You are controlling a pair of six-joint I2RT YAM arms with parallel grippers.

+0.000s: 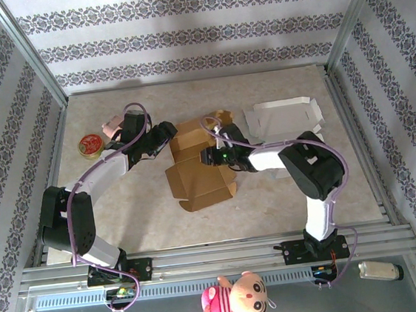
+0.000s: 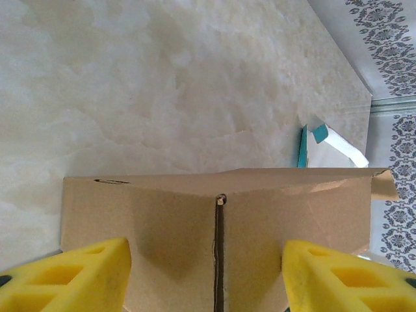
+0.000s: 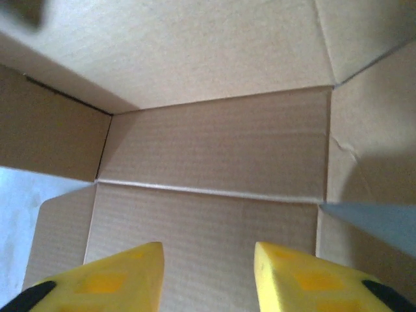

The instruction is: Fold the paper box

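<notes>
The brown cardboard box (image 1: 198, 168) lies partly folded in the middle of the table, its flaps spread toward the front. My left gripper (image 1: 167, 134) is at its back left corner. In the left wrist view the left gripper (image 2: 207, 260) is open, its yellow fingers (image 2: 78, 276) wide apart on either side of a raised box wall (image 2: 162, 221) with a slit down its middle. My right gripper (image 1: 209, 156) reaches in from the right over the box. In the right wrist view it (image 3: 208, 260) is open above the box's inner floor (image 3: 208, 149), with nothing between the fingers.
A flat white paper box (image 1: 286, 118) lies at the back right, and its white and teal edge (image 2: 328, 146) rises beyond the brown wall. A round red tin (image 1: 90, 144) and a pink object (image 1: 112, 125) sit at the left. A plush doll (image 1: 234, 298) lies below the rail.
</notes>
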